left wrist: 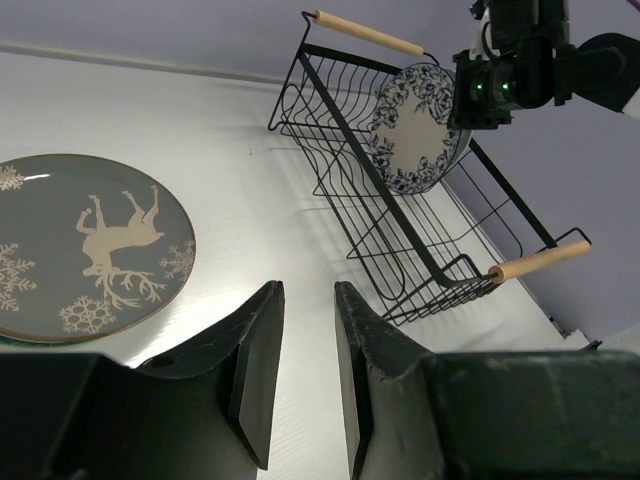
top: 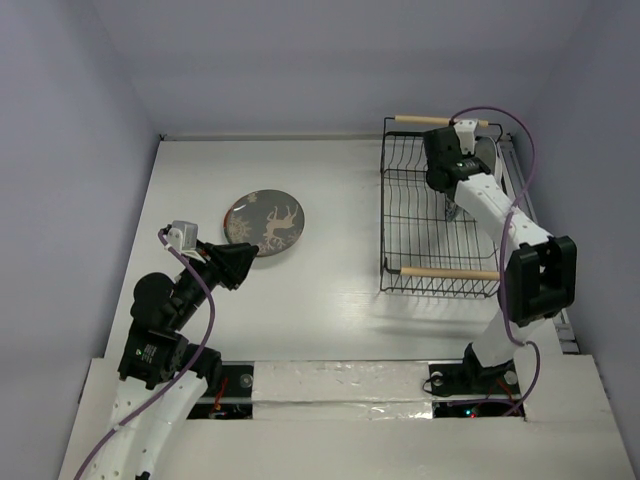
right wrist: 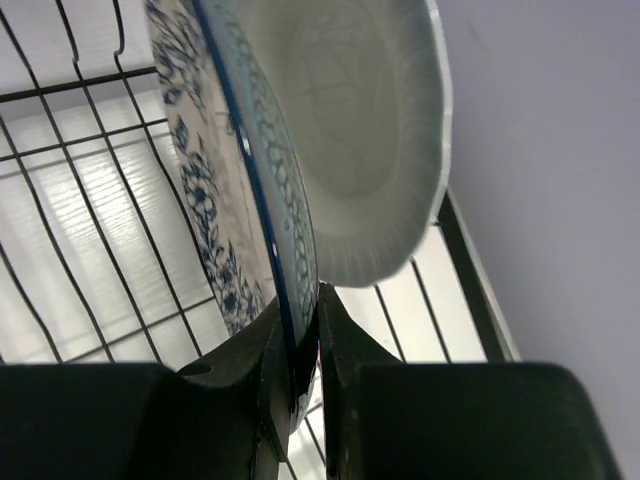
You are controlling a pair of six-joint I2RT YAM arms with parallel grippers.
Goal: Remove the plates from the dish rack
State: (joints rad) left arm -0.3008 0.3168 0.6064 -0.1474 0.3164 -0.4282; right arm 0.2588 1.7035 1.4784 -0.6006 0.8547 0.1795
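Blue-patterned plate [right wrist: 205, 190] within right tool [right wrist: 300, 345]

Grey-green deer plate [top: 265, 223] lies flat, apart from the black wire rack [top: 449, 271] (blue-patterned plate [left wrist: 415, 128], plain white plate [right wrist: 370, 140] upright inside).

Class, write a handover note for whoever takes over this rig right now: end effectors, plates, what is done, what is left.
Left end effector: open, empty, near the grey-green plate.
Right end effector: shut on the rim of the blue-patterned plate, upright in the dish rack.
Done: grey-green plate lies flat on the table.
Left to do: lift out the blue-patterned plate, then the plain white plate behind it.
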